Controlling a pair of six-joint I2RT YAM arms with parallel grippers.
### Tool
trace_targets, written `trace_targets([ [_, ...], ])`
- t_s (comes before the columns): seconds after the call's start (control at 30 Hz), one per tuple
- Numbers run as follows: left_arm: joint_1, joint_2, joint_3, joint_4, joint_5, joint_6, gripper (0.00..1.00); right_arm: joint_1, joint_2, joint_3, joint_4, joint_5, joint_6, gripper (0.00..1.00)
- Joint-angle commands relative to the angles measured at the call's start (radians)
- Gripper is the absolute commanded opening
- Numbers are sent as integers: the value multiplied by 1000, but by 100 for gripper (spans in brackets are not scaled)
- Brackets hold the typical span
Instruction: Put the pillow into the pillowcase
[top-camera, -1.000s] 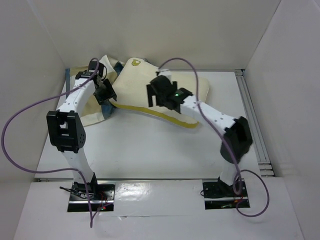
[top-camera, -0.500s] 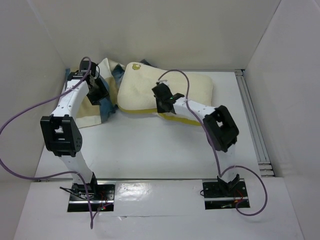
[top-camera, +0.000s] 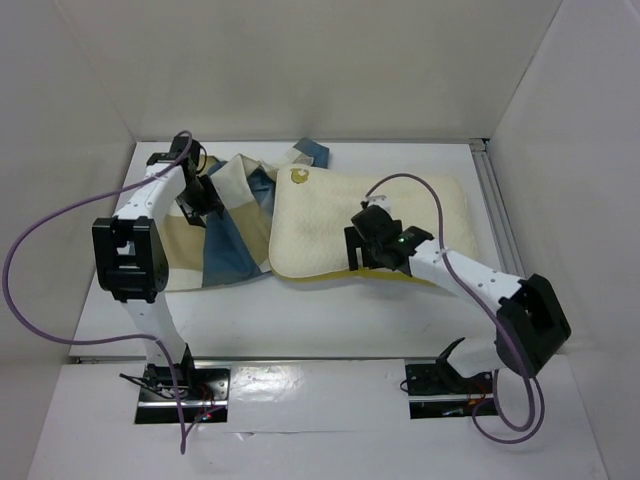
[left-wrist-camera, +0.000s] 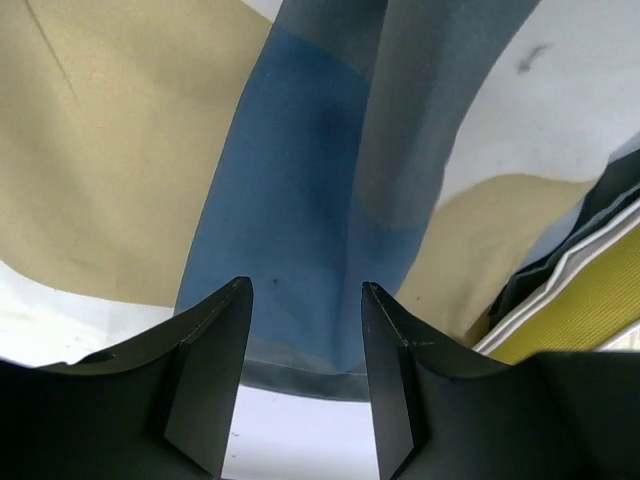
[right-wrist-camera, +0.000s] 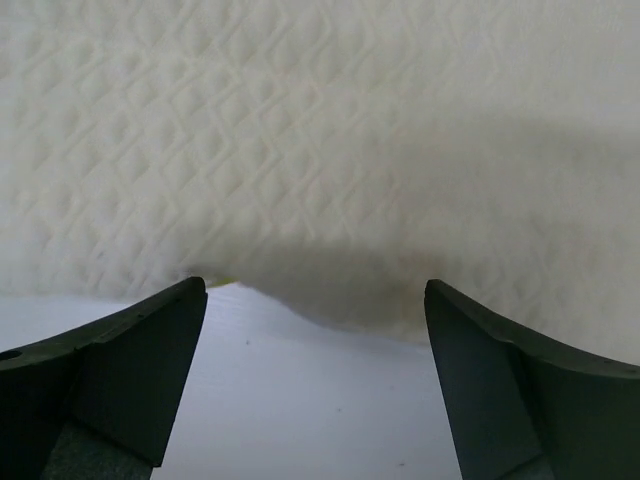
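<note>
White table (top-camera: 300, 320): left gripper (left-wrist-camera: 305, 288) parted over the checked pillowcase (left-wrist-camera: 300, 180); right gripper (right-wrist-camera: 315, 290) spread wide, pillow (right-wrist-camera: 320, 120) edge just beyond its fingertips.

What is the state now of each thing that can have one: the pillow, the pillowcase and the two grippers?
pillow: lying flat on the table, outside the pillowcase.
pillowcase: spread out but rumpled, to the left of the pillow.
left gripper: open, over a blue check of the pillowcase.
right gripper: open, at the pillow's near edge, holding nothing.
</note>
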Motion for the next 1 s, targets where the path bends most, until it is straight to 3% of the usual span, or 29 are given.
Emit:
trace_targets([
  [0.0, 6, -28, 6, -7, 3, 19, 60, 53, -128, 27, -59, 100, 25, 99],
  [0.1, -26, -39, 15, -7, 31, 10, 59, 54, -141, 134, -69, 136, 12, 99],
  [0.2, -82, -48, 24, -7, 31, -4, 59, 40, -39, 245, -41, 95, -21, 99],
  [0.33, -177, -48, 6, -7, 8, -41, 59, 40, 197, 496, -1, -61, -44, 100],
  [0.43, -196, -25, -14, -33, -16, -64, 59, 92, 371, 639, 10, -92, -44, 100],
  [0.67, -196, -102, -206, 33, -69, -75, 59, 133, 583, 638, 114, -247, -4, 99],
  [0.7, -196, -102, -216, 33, -69, -75, 59, 123, 613, 638, 123, -247, 5, 86],
  [0.8, -196, -83, -247, 45, -69, -75, 59, 89, 583, 622, 96, -186, 15, 0],
  [0.97, -196, -74, -325, 100, -69, -75, 58, 17, 295, 457, 206, -200, -37, 0],
])
